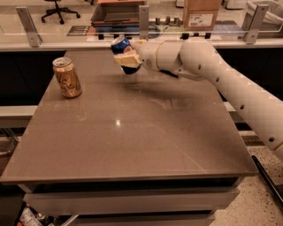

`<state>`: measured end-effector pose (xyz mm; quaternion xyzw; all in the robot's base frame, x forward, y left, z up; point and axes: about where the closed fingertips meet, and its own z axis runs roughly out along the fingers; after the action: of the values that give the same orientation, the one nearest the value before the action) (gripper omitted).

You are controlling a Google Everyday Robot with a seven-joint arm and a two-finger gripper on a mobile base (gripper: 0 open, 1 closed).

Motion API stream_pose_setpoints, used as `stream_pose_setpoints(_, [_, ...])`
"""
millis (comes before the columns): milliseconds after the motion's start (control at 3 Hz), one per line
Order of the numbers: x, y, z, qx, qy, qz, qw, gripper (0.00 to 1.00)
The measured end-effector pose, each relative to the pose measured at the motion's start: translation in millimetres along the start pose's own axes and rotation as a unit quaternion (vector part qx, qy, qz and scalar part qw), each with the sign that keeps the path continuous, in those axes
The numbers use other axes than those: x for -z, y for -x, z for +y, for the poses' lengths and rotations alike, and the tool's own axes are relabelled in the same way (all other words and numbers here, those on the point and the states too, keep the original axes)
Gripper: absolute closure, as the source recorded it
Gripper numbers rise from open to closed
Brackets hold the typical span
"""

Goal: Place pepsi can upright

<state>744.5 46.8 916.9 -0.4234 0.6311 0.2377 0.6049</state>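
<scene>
The pepsi can [121, 47] is dark blue with a red, white and blue logo. My gripper [128, 55] is shut on it and holds it tilted in the air above the far middle of the brown table [132, 132]. The cream fingers [129, 59] clamp the can's body. My white arm [212, 75] reaches in from the right.
A gold-tan can [67, 77] stands upright at the table's far left. A glass barrier with metal posts [143, 20] runs behind the table. A cardboard box [201, 13] sits beyond it. The arm hides the table's far right part.
</scene>
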Motion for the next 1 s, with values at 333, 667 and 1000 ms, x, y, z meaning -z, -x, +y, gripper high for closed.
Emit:
stream_pose_setpoints(333, [-3,-13,0,-0.015,0.005,-0.01,0.9998,1.0])
stream_pose_setpoints(667, [-5,-25,2,-0.029,0.007,-0.024,0.9993,1.0])
stream_pose_setpoints(1000, [-7,-40,3,-0.045,0.006,-0.04,0.9982,1.0])
